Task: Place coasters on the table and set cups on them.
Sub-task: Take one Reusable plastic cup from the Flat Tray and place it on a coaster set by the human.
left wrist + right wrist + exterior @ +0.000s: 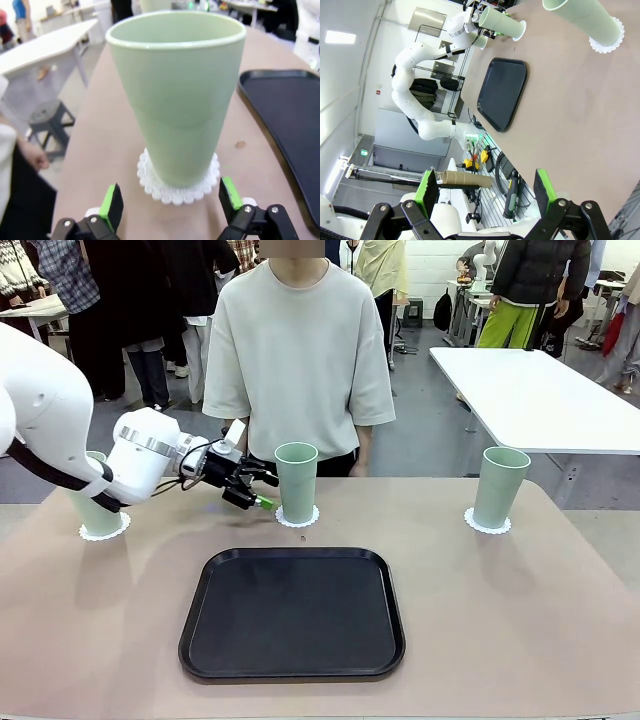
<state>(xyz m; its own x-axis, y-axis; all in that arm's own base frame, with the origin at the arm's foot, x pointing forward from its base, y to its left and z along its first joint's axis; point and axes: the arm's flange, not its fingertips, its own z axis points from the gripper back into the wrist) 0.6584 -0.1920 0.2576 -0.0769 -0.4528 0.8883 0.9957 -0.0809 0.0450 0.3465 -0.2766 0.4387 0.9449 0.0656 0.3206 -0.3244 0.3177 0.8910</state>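
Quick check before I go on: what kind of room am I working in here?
Probably a robotics lab or demo hall: the tan table with its black tray, a white table behind, and a rack of tools and cables beside the arms.

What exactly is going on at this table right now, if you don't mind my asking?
Three pale mint-green plastic tumblers each stand on a small white scalloped coaster along the far side of the tan table: one at the left, one in the middle and one at the right. The left gripper is level with the middle tumbler, jaws open and not gripping it. The right gripper is open and empty, above the table. A black plastic tray lies empty in front. A person stands at the far side.
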